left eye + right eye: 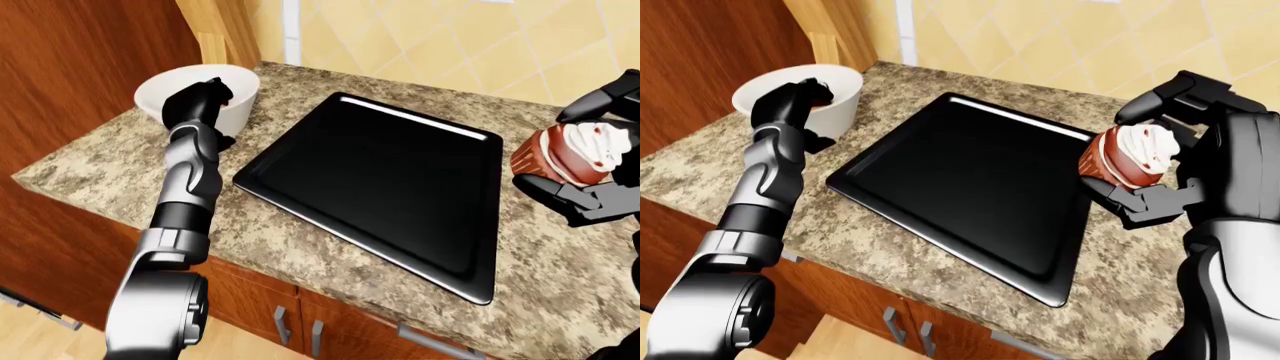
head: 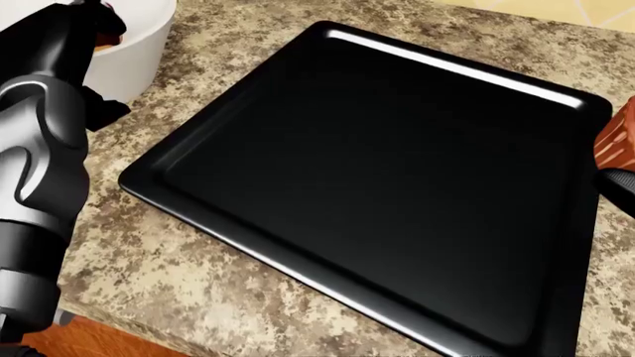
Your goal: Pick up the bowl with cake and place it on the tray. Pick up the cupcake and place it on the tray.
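A white bowl point(image 1: 243, 88) with cake in it stands on the granite counter point(image 1: 100, 172) at the upper left. My left hand point(image 1: 205, 105) grips the side of its rim nearest the camera, fingers inside and thumb outside. Only a sliver of orange cake point(image 1: 821, 109) shows behind the fingers. A black tray point(image 1: 380, 172) lies empty in the middle of the counter. My right hand point(image 1: 1140, 161) is shut on a cupcake point(image 1: 1108, 161) with a brown wrapper and white frosting. It holds it tilted in the air over the tray's right edge.
A dark wooden cabinet point(image 1: 80, 75) stands left of the bowl, with a light wooden post point(image 1: 215, 30) behind it. A yellow tiled wall point(image 1: 450, 37) backs the counter. The counter's edge point(image 1: 260, 266) runs below the tray, with drawer handles point(image 1: 285, 322) under it.
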Robot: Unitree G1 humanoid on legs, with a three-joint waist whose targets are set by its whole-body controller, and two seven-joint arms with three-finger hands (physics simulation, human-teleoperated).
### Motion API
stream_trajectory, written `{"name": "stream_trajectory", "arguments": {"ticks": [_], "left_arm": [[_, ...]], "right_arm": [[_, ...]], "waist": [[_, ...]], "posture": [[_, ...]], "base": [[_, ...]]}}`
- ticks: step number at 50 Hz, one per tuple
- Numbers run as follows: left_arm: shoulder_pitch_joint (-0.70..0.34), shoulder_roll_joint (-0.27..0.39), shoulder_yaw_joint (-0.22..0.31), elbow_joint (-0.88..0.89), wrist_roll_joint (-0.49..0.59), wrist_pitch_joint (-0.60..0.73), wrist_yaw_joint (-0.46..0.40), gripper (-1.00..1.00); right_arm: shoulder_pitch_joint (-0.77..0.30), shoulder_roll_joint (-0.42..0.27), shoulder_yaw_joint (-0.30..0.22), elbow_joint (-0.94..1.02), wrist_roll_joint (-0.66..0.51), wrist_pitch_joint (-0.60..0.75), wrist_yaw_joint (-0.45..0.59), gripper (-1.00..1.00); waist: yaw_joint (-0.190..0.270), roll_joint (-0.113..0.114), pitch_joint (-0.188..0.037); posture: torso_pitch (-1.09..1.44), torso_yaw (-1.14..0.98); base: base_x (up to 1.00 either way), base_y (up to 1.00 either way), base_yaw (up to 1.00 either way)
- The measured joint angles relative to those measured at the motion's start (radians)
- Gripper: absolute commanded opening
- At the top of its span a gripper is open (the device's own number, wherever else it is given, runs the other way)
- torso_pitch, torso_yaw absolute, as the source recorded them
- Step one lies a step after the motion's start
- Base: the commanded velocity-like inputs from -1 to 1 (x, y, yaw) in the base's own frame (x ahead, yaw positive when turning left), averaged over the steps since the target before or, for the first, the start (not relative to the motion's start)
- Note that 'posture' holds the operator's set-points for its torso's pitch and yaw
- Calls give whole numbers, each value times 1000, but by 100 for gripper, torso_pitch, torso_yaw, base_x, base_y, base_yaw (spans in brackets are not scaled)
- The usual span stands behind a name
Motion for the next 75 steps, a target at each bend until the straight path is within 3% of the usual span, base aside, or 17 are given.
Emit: {"name": "stream_trajectory", "arguments": {"ticks": [12,14,24,30,35,47,55,62,75], "left_arm": [[-43,7,-16,115,28,27,36,13],[-43,9,-17,118,31,28,39,-13],[-39,16,-11,82,58,51,48,-80],[-18,18,-14,30,82,61,34,-98],[27,12,-10,-90,105,89,-29,-100],[96,-16,1,-403,195,157,-299,-100],[58,-36,7,-617,309,159,-443,-100],[-9,-86,-1,-689,366,141,-503,-100],[-111,-165,-36,-551,340,127,-516,-100]], "right_arm": [[1,-6,-10,10,7,-6,-3,-100],[-1,-8,-12,9,8,-5,-4,-100],[10,-13,-15,7,14,-3,-7,-100],[14,-13,-17,6,14,-4,-9,-100],[19,-12,-30,3,18,-7,-7,-100],[14,-15,-30,8,30,-5,-10,-100],[16,-13,-24,8,35,-5,-11,-100],[9,-13,-31,0,40,4,-13,-100],[20,-7,-31,9,47,-8,-21,-100]], "waist": [[-5,6,-8],[-6,7,-9],[-11,6,-16],[-14,7,-16],[-14,5,-8],[-8,-12,23],[-4,-26,35],[2,-20,30],[4,-30,41]], "posture": [[0,0],[0,0],[0,0],[0,0],[0,0],[0,0],[0,0],[0,0],[0,0]], "base": [[0,0,0],[0,0,0],[0,0,0],[0,0,0],[0,0,0],[0,0,0],[0,0,0],[0,0,0],[0,0,0]]}}
